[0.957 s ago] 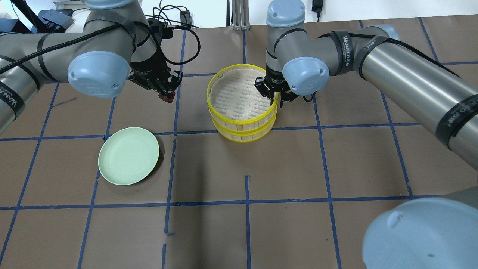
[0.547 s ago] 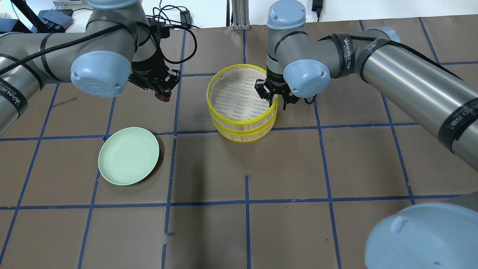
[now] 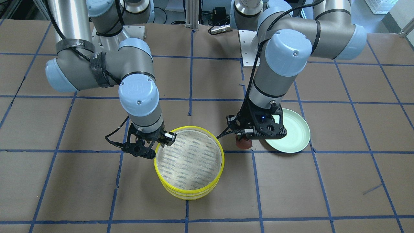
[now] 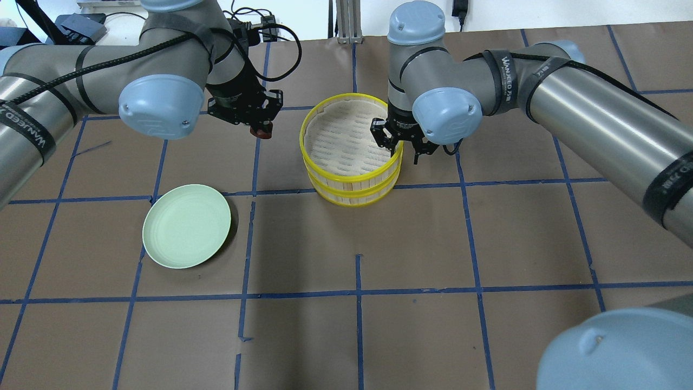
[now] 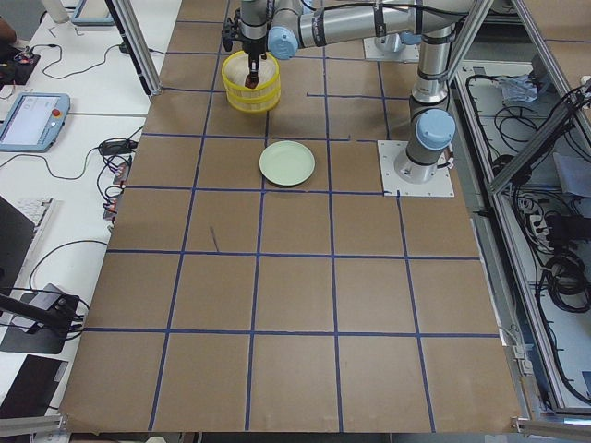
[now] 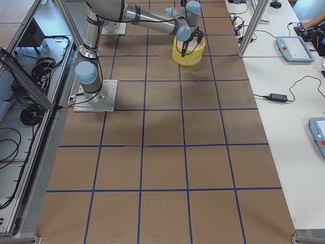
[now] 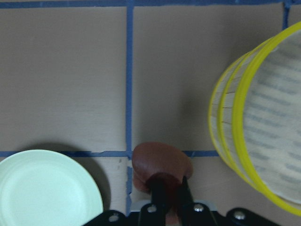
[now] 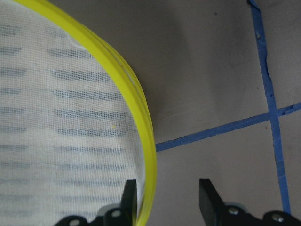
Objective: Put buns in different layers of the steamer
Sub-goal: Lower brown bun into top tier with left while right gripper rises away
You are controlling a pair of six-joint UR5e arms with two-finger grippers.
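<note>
Left claw (image 4: 263, 129) pinches the brown bun (image 7: 160, 162) at the stacked layers' (image 4: 352, 192) 9 o'clock — a loose pinch could drop it short. Right claw (image 8: 168, 200), parted, straddles the top rim (image 8: 141, 113) at 3 o'clock — it could knock them askew.

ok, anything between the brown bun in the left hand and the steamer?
No. Between bun and steamer only bare table with a blue tape line, per the left wrist view.
</note>
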